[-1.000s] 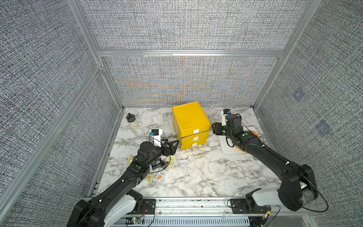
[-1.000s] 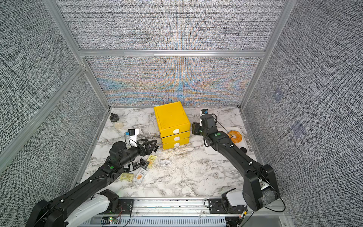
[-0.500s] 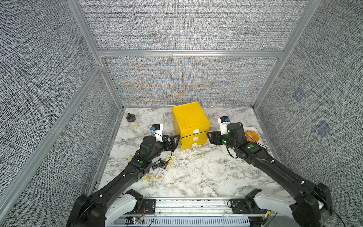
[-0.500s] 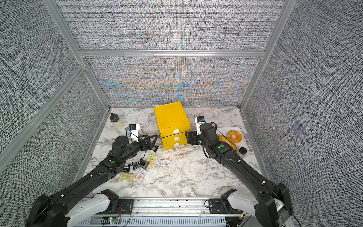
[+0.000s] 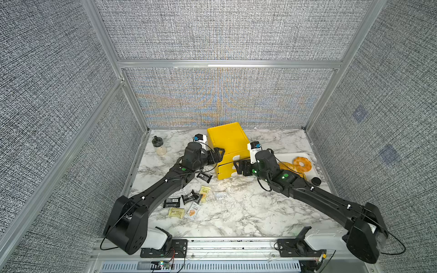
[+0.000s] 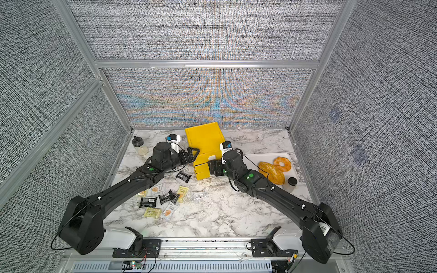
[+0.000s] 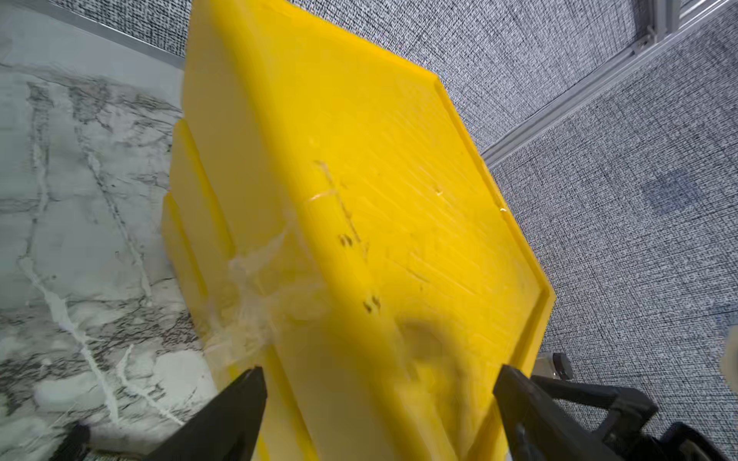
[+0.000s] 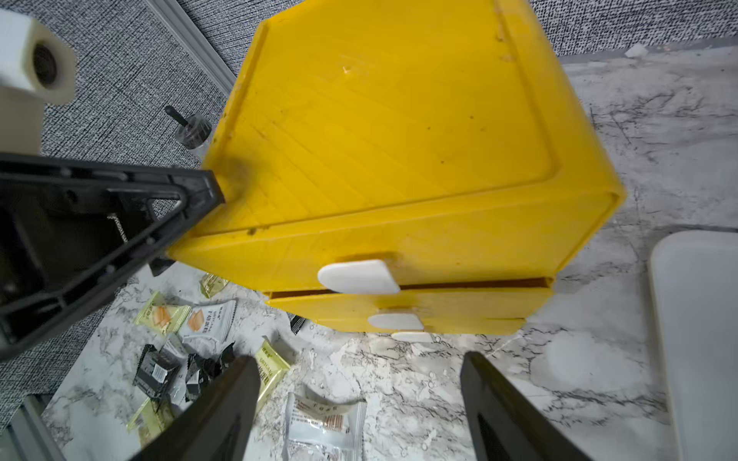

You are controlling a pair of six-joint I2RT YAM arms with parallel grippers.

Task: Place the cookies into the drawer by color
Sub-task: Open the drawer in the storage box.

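Black fingers of the left gripper (image 7: 379, 375) stand wide apart, and an upper edge of the bright yellow plastic drawer box (image 7: 359, 179) lies between them. One finger is beside the box's side wall and the other is above its flat top. Whether either finger presses on the plastic cannot be told.

The right gripper (image 8: 357, 361) is spread as well, with nothing between its fingers. It points at the box's front, close to it but apart from it. Straight ahead of these jaws are three small white tab handles (image 8: 359, 276), stacked one under another. A dark slit shows below the top drawer's front.

Under and beside the right jaws, small flat wrapped cookie packets (image 8: 179, 359) lie loose on the white-and-grey marble tabletop (image 5: 236, 212), outside the box. Some are black, some pale yellow, and some white with an orange picture. A whitish packet (image 8: 323, 423) lies just below the jaws. A single black packet (image 5: 204, 176) lies beneath the left arm's wrist, nearest the box.

Behind the right gripper, on the side away from the box, a flat white tray (image 6: 260, 157) holds a golden bread loaf (image 6: 272, 173) and a ring doughnut (image 6: 282, 163).
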